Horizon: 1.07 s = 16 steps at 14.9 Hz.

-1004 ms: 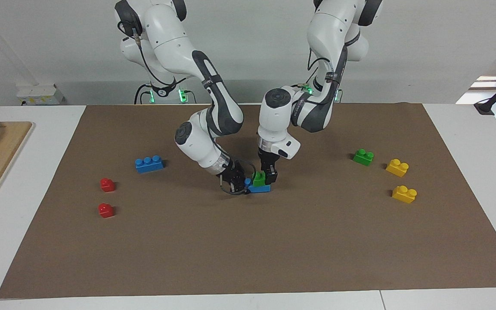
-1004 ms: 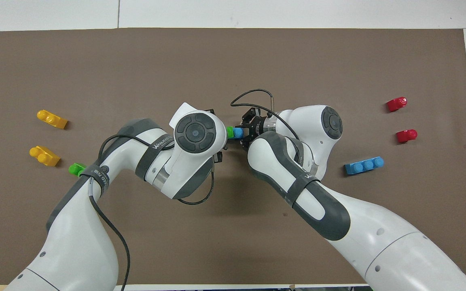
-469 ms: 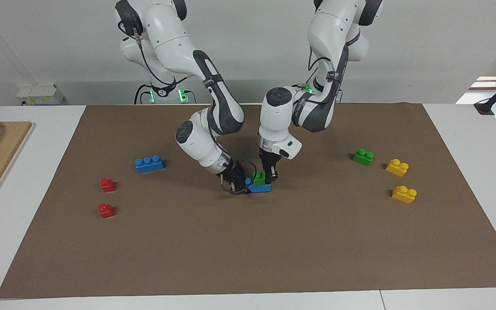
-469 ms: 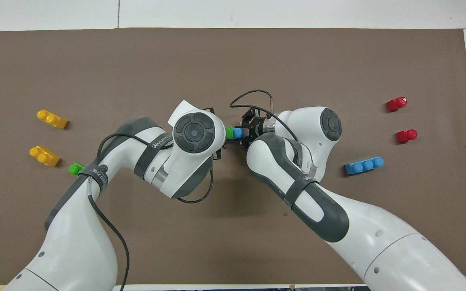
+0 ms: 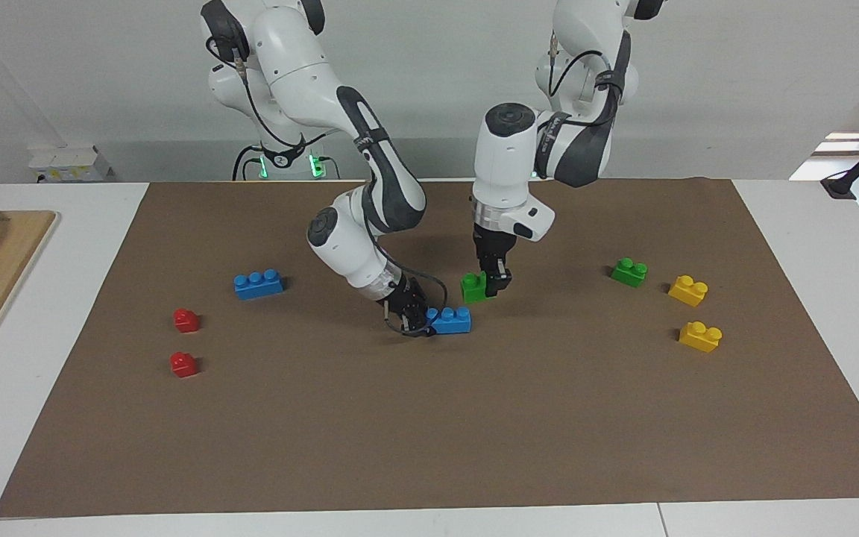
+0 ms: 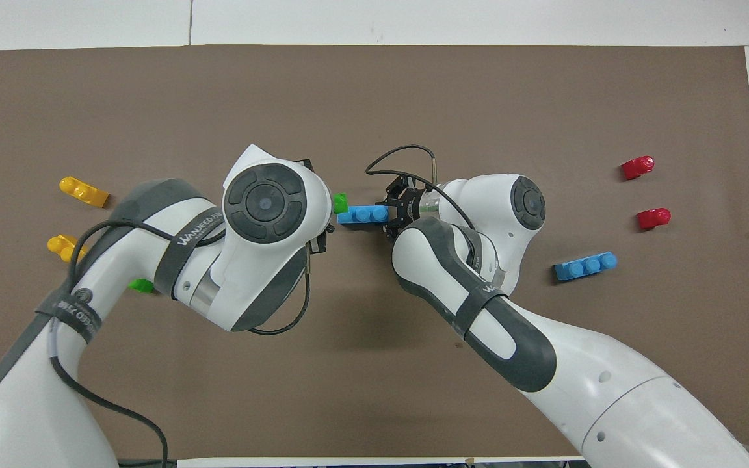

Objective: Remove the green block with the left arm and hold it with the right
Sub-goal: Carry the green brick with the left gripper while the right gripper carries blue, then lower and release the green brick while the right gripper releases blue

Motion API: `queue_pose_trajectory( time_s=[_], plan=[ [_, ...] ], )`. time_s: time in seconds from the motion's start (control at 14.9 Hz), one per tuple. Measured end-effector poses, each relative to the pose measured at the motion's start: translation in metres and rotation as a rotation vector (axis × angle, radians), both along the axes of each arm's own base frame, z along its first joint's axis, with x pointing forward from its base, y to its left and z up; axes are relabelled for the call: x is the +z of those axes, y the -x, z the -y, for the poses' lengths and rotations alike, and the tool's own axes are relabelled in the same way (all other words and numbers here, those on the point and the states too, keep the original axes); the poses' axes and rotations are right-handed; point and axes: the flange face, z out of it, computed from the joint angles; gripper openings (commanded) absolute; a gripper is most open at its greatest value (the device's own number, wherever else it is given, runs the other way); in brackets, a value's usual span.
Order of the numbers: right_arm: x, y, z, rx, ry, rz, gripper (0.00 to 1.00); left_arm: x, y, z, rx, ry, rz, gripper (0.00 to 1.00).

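The left gripper (image 5: 495,282) is clamped on the green block (image 5: 474,287), holding it in the air above the brown mat (image 5: 474,418). The right gripper (image 5: 416,317) pinches one end of the blue brick (image 5: 452,320), which lies flat mid-table.

Brown mat (image 5: 474,418) w/ scattered bricks (image 5: 259,284)

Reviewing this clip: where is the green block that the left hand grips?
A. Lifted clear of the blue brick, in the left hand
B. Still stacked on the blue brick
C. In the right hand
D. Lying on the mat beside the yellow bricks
A: the green block hangs in the left hand, apart from the blue brick, which the right hand pins on the mat.
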Motion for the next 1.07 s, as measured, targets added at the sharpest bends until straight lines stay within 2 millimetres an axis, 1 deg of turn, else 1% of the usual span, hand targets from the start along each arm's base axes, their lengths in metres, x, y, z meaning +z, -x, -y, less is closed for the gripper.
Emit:
queue_pose_trajectory(
  time_s=[0.07, 0.2, 0.27, 0.33, 0.4, 0.47, 0.6, 0.67, 0.74, 0.8, 0.87, 0.94, 1.07],
  plan=[
    [0.000, 0.000, 0.000, -0.001, 0.000, 0.001, 0.00, 0.005, -0.002, -0.010, -0.016, -0.015, -0.009, 0.00],
    [0.008, -0.007, 0.002, -0.001, -0.005, 0.013, 0.00, 0.005, -0.011, -0.036, -0.064, -0.051, -0.039, 0.00],
    [0.016, -0.015, 0.004, 0.017, -0.008, 0.017, 0.00, 0.003, -0.019, -0.053, -0.097, -0.063, -0.057, 0.00],
    [0.029, -0.027, 0.010, 0.049, -0.003, 0.022, 0.00, 0.001, -0.027, -0.073, -0.135, -0.072, -0.078, 0.00],
    [0.043, -0.040, 0.021, 0.074, 0.004, 0.023, 0.00, -0.001, -0.035, -0.094, -0.176, -0.074, -0.097, 0.00],
    [0.058, -0.057, 0.042, 0.086, 0.005, 0.019, 0.00, -0.002, -0.044, -0.117, -0.221, -0.074, -0.113, 0.00],
    [0.086, -0.086, 0.093, 0.085, -0.002, -0.004, 0.00, -0.005, -0.058, -0.161, -0.312, -0.075, -0.131, 0.00],
    [0.095, -0.097, 0.118, 0.097, 0.009, -0.011, 0.00, -0.007, -0.062, -0.181, -0.367, -0.077, -0.140, 0.00],
    [0.100, -0.105, 0.143, 0.110, 0.034, -0.013, 0.00, -0.010, -0.066, -0.200, -0.432, -0.077, -0.149, 0.00],
    [0.099, -0.111, 0.166, 0.119, 0.060, -0.008, 0.00, -0.014, -0.068, -0.218, -0.497, -0.076, -0.160, 0.00],
    [0.095, -0.116, 0.193, 0.130, 0.078, 0.003, 0.00, -0.019, -0.068, -0.236, -0.559, -0.071, -0.173, 0.00],
    [0.086, -0.119, 0.218, 0.138, 0.083, 0.005, 0.00, -0.026, -0.068, -0.252, -0.608, -0.068, -0.185, 0.00],
    [0.064, -0.118, 0.263, 0.127, 0.084, -0.024, 0.00, -0.039, -0.065, -0.276, -0.677, -0.068, -0.200, 0.00]
  ],
)
